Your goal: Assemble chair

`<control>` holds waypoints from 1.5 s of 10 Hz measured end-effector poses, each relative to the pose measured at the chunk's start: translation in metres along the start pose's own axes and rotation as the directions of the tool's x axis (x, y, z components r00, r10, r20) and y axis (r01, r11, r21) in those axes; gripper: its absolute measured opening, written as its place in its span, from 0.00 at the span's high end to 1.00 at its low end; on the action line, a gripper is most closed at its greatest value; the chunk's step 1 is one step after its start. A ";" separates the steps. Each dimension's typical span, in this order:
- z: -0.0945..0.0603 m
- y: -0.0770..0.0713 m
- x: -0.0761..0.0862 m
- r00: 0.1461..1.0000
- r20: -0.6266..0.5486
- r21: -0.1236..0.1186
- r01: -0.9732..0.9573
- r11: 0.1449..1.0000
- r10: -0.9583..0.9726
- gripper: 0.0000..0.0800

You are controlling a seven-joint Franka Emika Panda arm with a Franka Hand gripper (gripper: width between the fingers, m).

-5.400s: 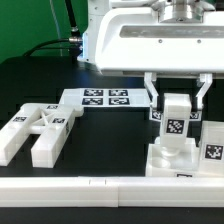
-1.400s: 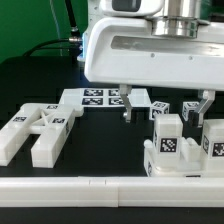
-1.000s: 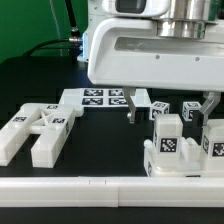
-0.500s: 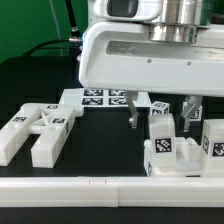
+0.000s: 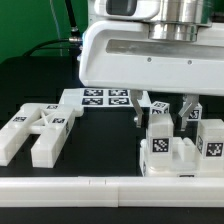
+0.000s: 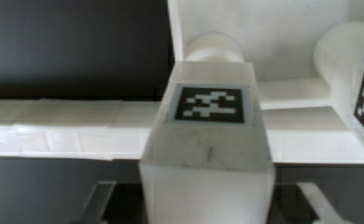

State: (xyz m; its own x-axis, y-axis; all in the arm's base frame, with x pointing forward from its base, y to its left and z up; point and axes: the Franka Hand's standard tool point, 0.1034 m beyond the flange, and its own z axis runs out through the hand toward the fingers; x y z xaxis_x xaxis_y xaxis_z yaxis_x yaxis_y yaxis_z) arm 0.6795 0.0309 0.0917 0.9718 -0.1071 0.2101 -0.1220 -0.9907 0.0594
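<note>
I see the gripper (image 5: 164,121) pinching the upright chair block (image 5: 160,146) between both fingers. The block stands on the exterior view's right, near the long white rail (image 5: 60,187), and another chair part lies well apart on the left.

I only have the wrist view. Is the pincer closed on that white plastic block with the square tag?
Observer: Yes: the pincer has a finger against each side of the upright white tagged plastic block.
Operator: Where are the other parts?
Observer: One loose chunky white tagged piece lies toward the exterior view's left.
Operator: And the marker board?
Observer: The marker board lies flat, farther back.
</note>
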 end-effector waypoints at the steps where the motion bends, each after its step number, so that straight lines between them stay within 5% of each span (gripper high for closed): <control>1: 0.000 0.000 0.000 0.994 0.001 0.000 -0.110 0.994 0.110 0.63; 5: 0.001 -0.002 -0.003 0.861 0.013 0.002 -0.508 0.861 0.508 0.63; 9: 0.002 -0.006 -0.005 0.548 0.041 0.001 -0.836 0.548 0.836 0.63; 11: 0.002 -0.006 -0.005 0.483 0.041 0.000 -0.876 0.483 0.875 0.63; 12: 0.002 -0.006 -0.005 0.490 0.041 0.000 -0.872 0.490 0.871 0.53; 13: 0.002 -0.005 -0.005 0.516 0.039 0.001 -0.857 0.516 0.856 0.53; 15: 0.002 -0.007 -0.005 0.572 0.038 0.006 -0.820 0.572 0.819 0.22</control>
State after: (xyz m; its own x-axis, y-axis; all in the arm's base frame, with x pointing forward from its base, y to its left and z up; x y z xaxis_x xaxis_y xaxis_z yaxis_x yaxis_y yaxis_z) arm 0.6757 0.0380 0.0880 0.4636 -0.8762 0.1321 -0.8655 -0.4797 -0.1443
